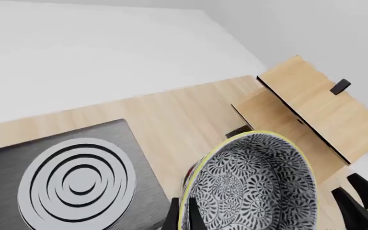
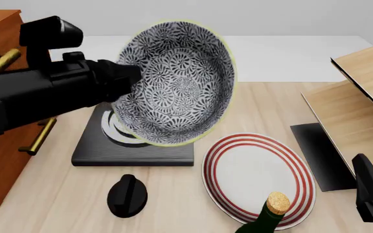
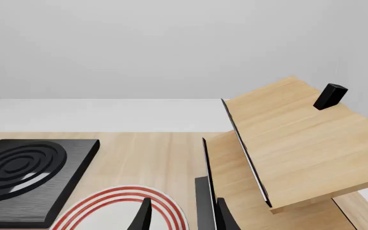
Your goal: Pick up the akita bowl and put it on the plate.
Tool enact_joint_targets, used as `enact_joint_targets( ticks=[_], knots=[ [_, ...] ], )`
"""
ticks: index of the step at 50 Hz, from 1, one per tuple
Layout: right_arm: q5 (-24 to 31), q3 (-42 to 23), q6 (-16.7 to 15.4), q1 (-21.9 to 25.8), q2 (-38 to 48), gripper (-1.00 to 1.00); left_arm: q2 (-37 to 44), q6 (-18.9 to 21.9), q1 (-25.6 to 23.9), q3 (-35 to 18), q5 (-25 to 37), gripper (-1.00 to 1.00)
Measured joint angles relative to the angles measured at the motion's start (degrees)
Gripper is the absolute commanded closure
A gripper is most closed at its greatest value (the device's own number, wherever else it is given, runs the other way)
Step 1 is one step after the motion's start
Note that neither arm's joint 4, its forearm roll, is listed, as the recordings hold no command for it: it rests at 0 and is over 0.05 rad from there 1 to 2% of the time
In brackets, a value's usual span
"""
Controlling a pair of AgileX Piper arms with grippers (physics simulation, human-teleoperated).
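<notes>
1. Akita bowl [image 2: 177, 82] is in the air over the black slab [image 2: 134, 150], tipped on edge with its opening facing the front camera.
2. My left gripper [image 2: 125, 77] pinches its left rim.
3. Plate [image 2: 258, 177] lies on the table, lower right of the bowl.
4. My right gripper [image 3: 180, 215] has its fingers spread, holding nothing.

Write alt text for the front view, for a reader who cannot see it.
The left arm's tool holds the akita bowl tilted in the air, its patterned inside facing the camera, above a black slab. The red-ringed white plate lies bare on the wooden table to the lower right, with a corked bottle at its near edge and a black knob nearby.
</notes>
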Motion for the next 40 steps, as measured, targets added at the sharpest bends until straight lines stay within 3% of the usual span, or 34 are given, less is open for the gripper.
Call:
enact_joint_targets(
  ticks=[40],
  knots=[
    [0.0, 0.0, 0.0, 0.0, 0.0, -1.00, 14.0, 0.4, -7.1, -4.9, 0.1, 1.00]
  ],
)
